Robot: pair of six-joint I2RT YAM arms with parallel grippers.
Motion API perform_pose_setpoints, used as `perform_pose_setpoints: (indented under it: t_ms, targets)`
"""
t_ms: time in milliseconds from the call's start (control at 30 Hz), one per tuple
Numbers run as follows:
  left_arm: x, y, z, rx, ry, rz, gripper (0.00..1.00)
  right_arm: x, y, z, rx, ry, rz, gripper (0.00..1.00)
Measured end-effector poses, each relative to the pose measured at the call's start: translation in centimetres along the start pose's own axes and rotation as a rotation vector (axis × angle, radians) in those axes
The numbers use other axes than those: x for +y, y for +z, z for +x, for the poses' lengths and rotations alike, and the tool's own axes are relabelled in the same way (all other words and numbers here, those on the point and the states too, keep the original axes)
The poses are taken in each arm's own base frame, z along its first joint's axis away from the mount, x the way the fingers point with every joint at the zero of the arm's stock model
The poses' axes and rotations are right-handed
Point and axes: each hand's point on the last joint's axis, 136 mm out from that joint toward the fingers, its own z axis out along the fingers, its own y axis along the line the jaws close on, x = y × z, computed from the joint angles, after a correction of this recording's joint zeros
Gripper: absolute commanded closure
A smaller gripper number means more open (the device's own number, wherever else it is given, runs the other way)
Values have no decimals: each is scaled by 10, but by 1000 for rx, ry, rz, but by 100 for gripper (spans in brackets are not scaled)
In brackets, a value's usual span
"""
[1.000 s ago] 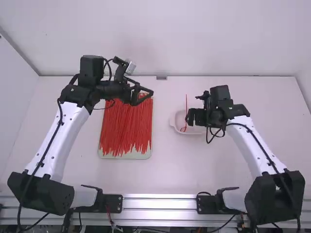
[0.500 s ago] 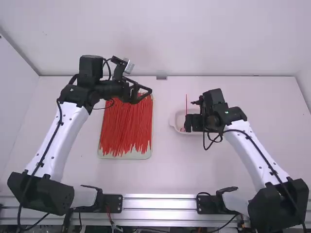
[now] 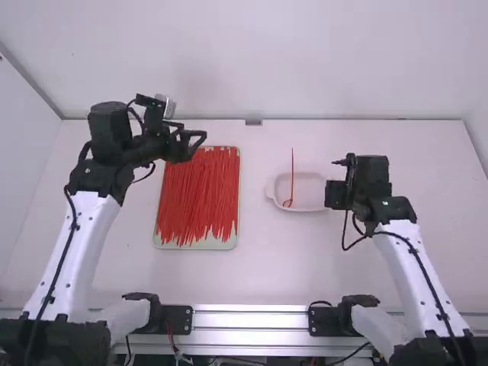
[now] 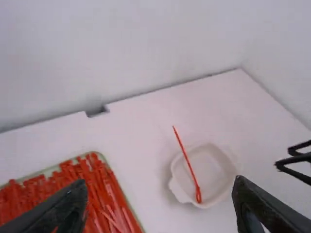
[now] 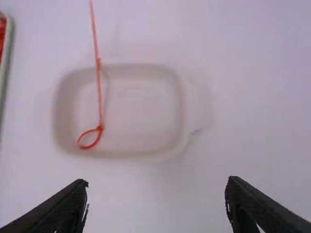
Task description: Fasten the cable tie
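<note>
A red cable tie (image 3: 290,177) lies in the white dish (image 3: 306,206), its closed loop (image 5: 90,138) inside the dish and its straight tail over the far rim onto the table. My right gripper (image 3: 332,183) hovers just right of the dish, open and empty; in the right wrist view the right gripper (image 5: 156,182) has its fingers spread wide short of the dish (image 5: 194,111). My left gripper (image 3: 191,145) is open and empty above the far left corner of the tray of red ties (image 3: 200,196). The left wrist view looks past the left gripper (image 4: 160,184) to the cable tie (image 4: 187,162).
The pale tray (image 3: 232,242) holds several loose red cable ties and lies left of the dish. The back wall runs along the table's far edge, with a small grey bracket (image 3: 253,120) on it. Bare table lies right of and in front of the dish.
My right gripper has drawn back to the right, off the dish. My left arm has swung left, away from the tray's far right corner. The looped tie has stayed in the dish.
</note>
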Motion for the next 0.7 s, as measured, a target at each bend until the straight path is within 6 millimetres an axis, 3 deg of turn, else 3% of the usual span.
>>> perform_pose_setpoints:
  t_ms: [167,567,700]
  targets:
    - [4,-13,-1,-72,49,-79,36,-19,-8,-1,-108,13,47,40]
    - [14,-63,-6,-316,161,-314,63,-19,-21,6,-374,-14,48,67]
    - [20,-80,8,-350,159,-400,72,-18,-26,9,-467,-18,49,75]
